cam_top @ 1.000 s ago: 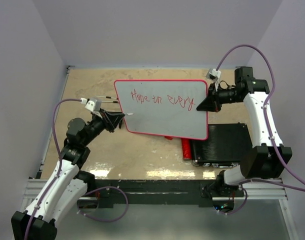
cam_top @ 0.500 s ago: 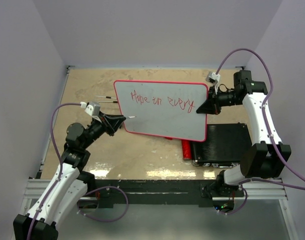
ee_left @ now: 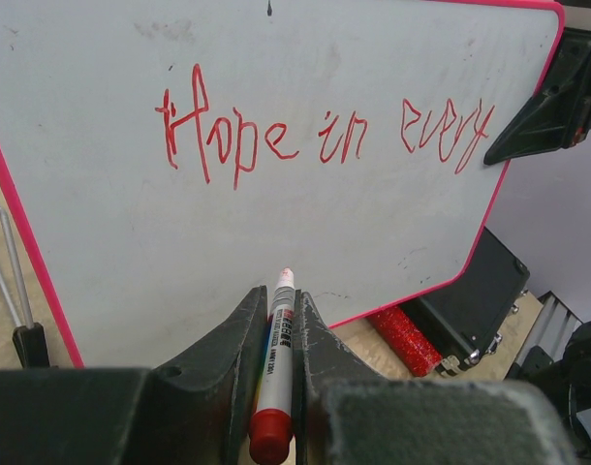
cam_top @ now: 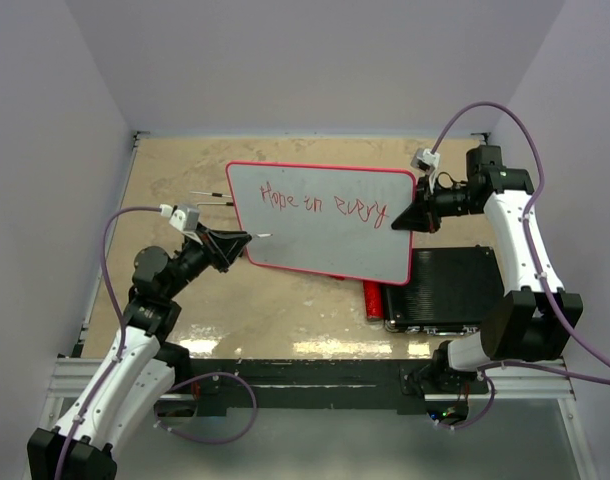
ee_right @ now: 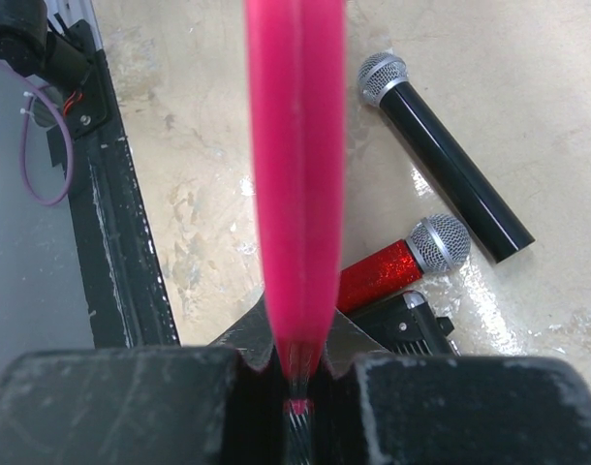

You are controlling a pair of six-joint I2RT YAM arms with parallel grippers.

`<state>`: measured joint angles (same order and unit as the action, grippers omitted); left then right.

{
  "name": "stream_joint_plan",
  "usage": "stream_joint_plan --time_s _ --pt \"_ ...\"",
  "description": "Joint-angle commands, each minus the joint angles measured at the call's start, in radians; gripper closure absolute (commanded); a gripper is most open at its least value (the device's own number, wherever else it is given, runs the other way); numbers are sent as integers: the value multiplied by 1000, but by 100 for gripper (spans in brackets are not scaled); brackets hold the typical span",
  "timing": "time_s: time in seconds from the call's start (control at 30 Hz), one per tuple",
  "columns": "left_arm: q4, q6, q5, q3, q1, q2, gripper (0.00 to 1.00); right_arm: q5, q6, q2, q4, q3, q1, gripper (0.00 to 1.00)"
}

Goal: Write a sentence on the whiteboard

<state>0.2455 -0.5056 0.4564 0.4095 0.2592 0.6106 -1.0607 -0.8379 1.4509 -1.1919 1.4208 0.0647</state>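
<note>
The whiteboard (cam_top: 315, 240), white with a red frame, is held tilted above the table. It fills the left wrist view (ee_left: 131, 252). The sentence (cam_top: 323, 202) in red reads "Hope in every" on one line, also plain in the left wrist view (ee_left: 325, 136). My right gripper (cam_top: 407, 217) is shut on the board's right edge; the red frame (ee_right: 295, 174) runs up between its jaws. My left gripper (cam_top: 242, 240) is shut on a white marker with a red end (ee_left: 278, 358). Its tip (ee_left: 286, 275) sits just off the board's lower left, below "Hope".
A black ribbed case (cam_top: 445, 290) lies at the front right, partly under the board. A red glitter microphone (ee_right: 402, 262) lies beside it and a black microphone (ee_right: 441, 155) farther out. A thin, mostly silver stand (cam_top: 210, 197) lies left of the board.
My left gripper with the marker has barely moved. The board's right edge has sunk slightly with my right gripper.
</note>
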Motion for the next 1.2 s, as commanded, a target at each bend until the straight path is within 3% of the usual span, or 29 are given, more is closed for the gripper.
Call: stream_joint_plan --time_s 0.0,0.47,1.17 --pt "55 -11 -1 -12 -9 3 100 82 -43 -29 46 -13 0 100" --pt "28 22 4 9 -9 5 100 18 -64 -60 -3 7 0 100" --pt "60 21 25 -5 -9 -29 100 -42 43 -144 55 29 12 100"
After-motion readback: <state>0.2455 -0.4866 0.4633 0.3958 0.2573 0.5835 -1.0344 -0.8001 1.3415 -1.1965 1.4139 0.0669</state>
